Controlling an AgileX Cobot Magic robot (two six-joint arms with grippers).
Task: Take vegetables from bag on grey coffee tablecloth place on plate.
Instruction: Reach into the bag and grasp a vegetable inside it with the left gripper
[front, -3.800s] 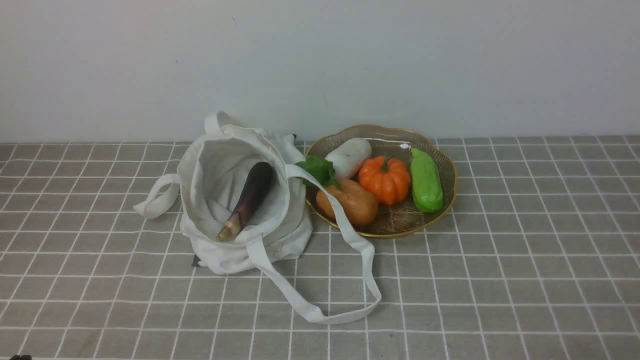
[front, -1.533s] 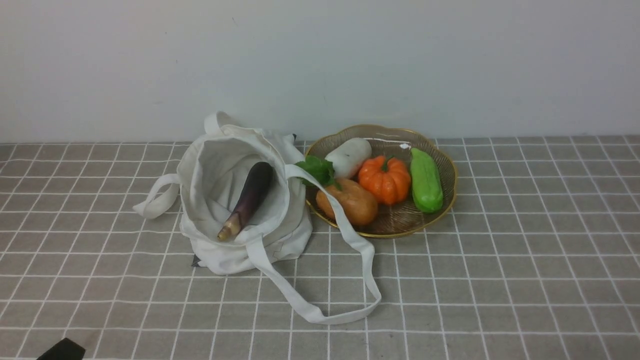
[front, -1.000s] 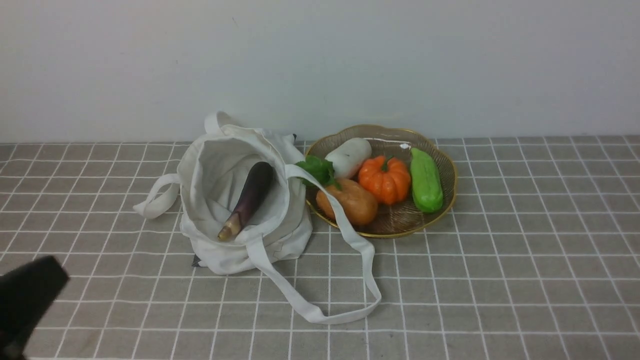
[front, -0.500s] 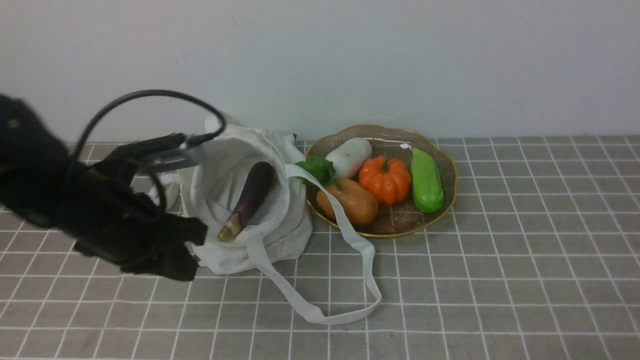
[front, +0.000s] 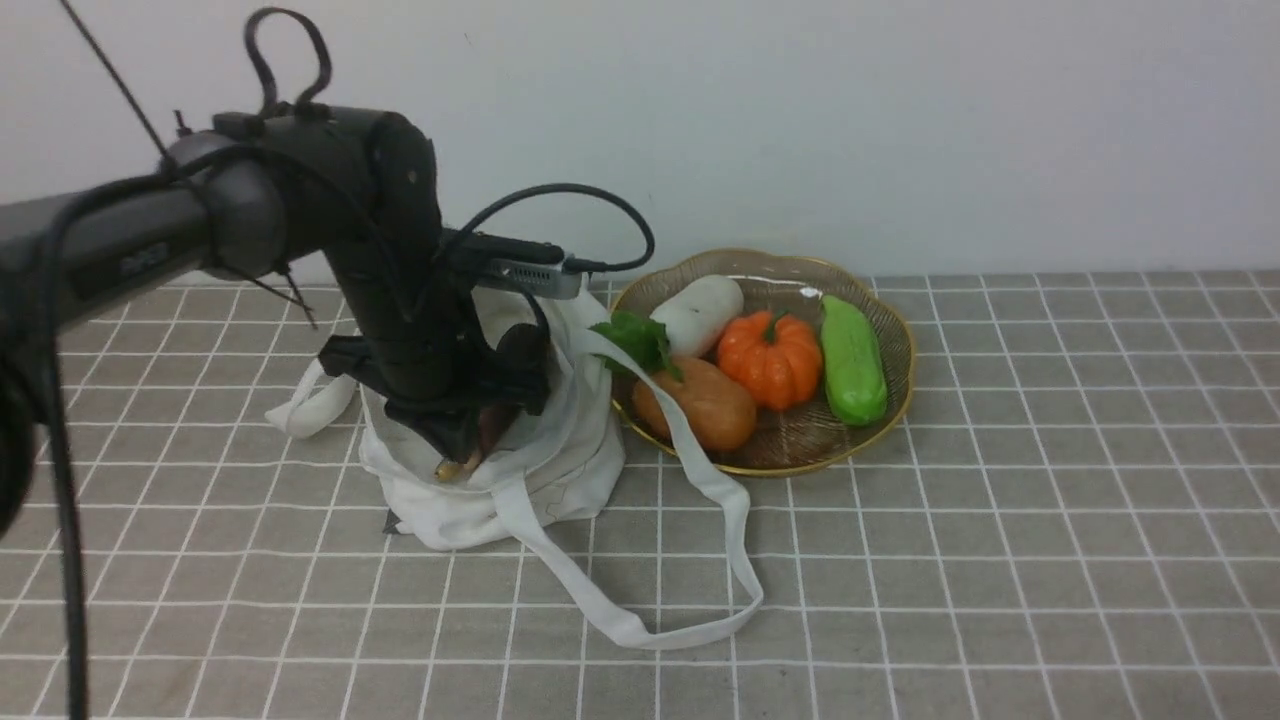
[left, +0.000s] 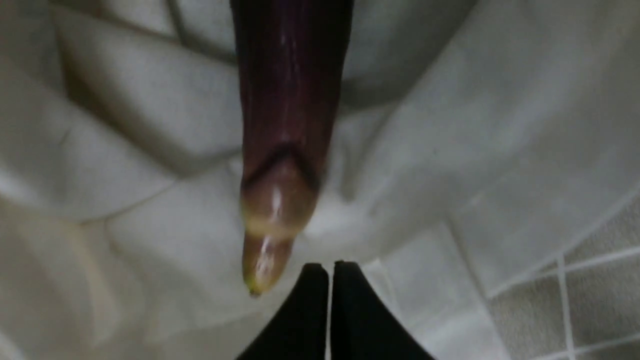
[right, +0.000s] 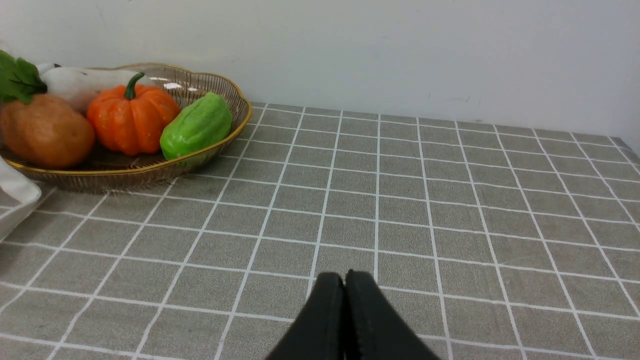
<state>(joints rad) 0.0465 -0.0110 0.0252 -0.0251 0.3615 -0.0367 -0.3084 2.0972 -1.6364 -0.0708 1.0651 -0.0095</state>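
The dark purple eggplant lies in the open off-white bag on the checked tablecloth, tan stem end toward me. My left gripper hangs over the bag's mouth and hides most of the eggplant. In the left wrist view the eggplant rests on bag cloth. The left gripper is shut and empty, just beside the stem tip. My right gripper is shut and empty, low over the tablecloth, right of the plate. The plate stands right of the bag.
The plate holds a white radish, an orange pumpkin, a green gourd, a brown potato and a green leaf. One bag strap crosses the plate's near rim and loops on the cloth. A wall stands behind.
My left arm has swung in from the lower left and up over the bag, and now covers most of the eggplant. The bag, plate and vegetables have not moved.
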